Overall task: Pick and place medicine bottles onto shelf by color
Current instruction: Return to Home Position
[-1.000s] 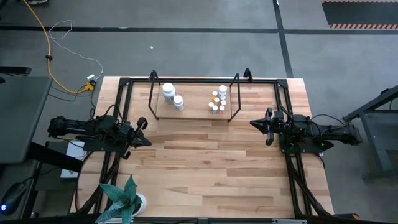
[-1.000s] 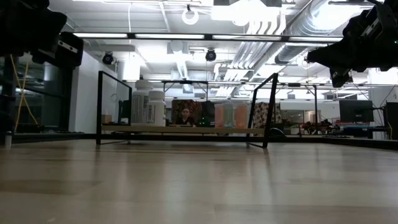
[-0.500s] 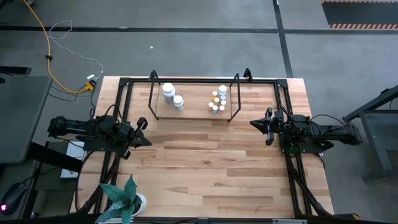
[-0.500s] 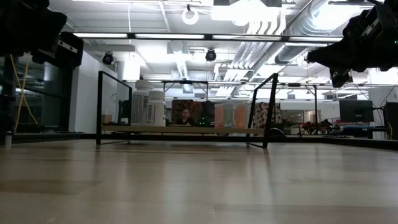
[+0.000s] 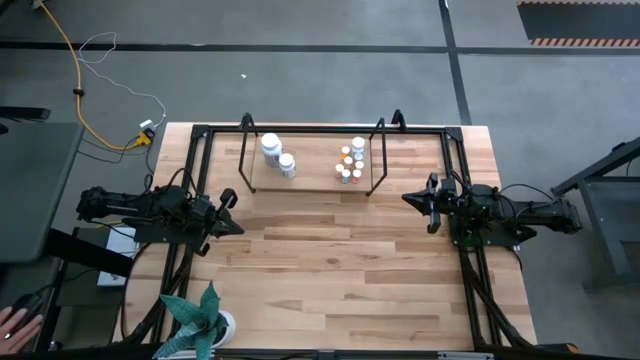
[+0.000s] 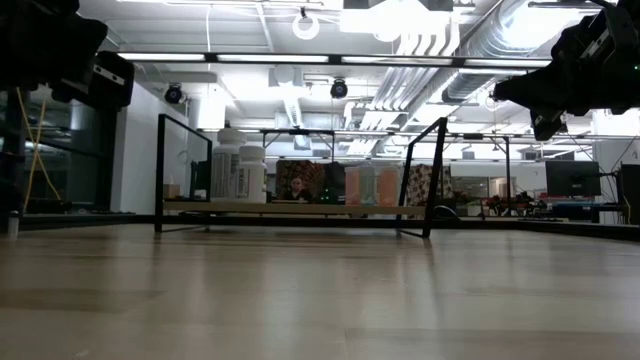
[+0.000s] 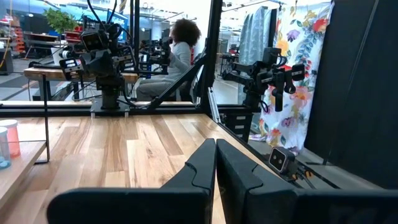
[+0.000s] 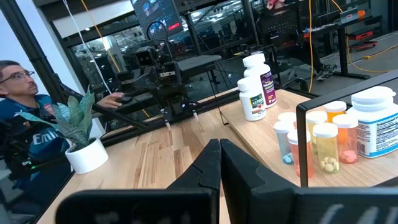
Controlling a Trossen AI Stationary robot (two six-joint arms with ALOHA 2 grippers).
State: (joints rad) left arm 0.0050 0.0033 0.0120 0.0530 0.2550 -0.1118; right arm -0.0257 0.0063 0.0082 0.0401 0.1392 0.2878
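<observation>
Dark fingers pressed together on both arms: left gripper [image 7: 215,144] at the table [image 5: 330,270] left edge, right gripper [image 8: 220,144] at its right edge, neither holding anything. Shelf [image 5: 315,172] carries 2 white bottles [image 5: 270,146] on its left end, and on its right end 1 blue-label bottle [image 8: 376,127] w/ a cluster of small mixed-color vials [image 5: 348,166]. Vial count unclear, they overlap.

A person's hand [image 5: 12,322] has just crept into sight, well out past the table's [image 5: 330,270] left edge, off the near corner where the potted plant [image 5: 196,318] stands.
</observation>
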